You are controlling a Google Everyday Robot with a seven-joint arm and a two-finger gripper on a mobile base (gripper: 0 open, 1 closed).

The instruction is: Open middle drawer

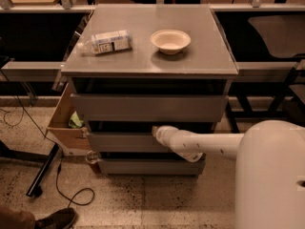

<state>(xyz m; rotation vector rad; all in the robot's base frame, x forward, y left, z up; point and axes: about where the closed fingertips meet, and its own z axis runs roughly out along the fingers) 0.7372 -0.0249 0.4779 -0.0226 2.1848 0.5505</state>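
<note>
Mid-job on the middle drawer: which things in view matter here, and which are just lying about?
For the job:
- middle drawer
- gripper, at that drawer's top edge

Lying about:
- bowl, on the cabinet top
- bottle, on its side left of the bowl
- cardboard box, against the cabinet's left side
</note>
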